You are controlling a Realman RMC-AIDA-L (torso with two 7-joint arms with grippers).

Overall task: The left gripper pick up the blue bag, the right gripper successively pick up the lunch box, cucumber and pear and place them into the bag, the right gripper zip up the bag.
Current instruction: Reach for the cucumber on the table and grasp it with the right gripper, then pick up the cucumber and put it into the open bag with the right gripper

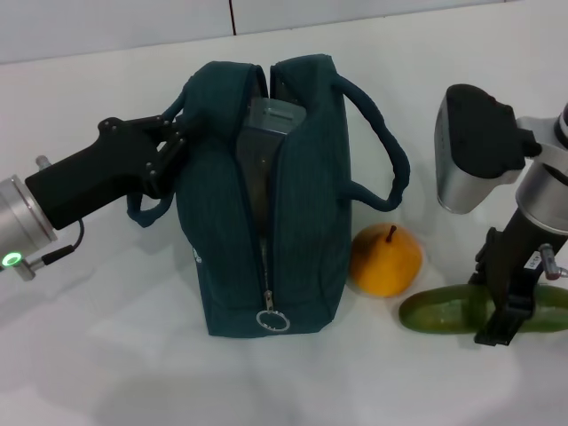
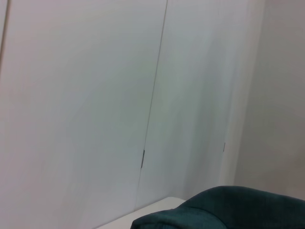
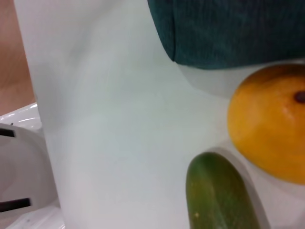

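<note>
The large dark teal fabric bag (image 1: 266, 204) is being kept upright on the white bench (image 1: 106, 355) by the black two-fingered left gripper (image 1: 173, 146), which is reaching in from the robot's left with its jaws clamped on the bag's upper left edge, by the near handle. The bag's zipper is standing open along most of its length, with the metal ring pull (image 1: 272, 320) hanging low at the front end. Inside the opening the small clear plastic lunch box (image 1: 271, 124) is being shown upright, its top edge level with the bag's rim. 1 padded loop handle (image 1: 382, 142) is drooping over the bag's right side.

The round yellow-orange pear (image 1: 385, 260) is resting on the bench just beside the bag's right wall — its short dark stem is pointing up. To its right the long dark green cucumber (image 1: 444, 311) is lying flat, 1 rounded end close to the pear; in the right wrist view the cucumber (image 3: 219, 191) and pear (image 3: 269, 129) are seen nearly touching, with the bag's corner (image 3: 228, 33) beyond them.

The black right gripper (image 1: 506, 324) is being lowered over the cucumber's middle, its jaws straddling it — whether they are pressing on it cannot be told.

In the left wrist view only a rounded piece of the teal bag (image 2: 228, 210) is seen against a pale panelled wall (image 2: 95, 95).
</note>
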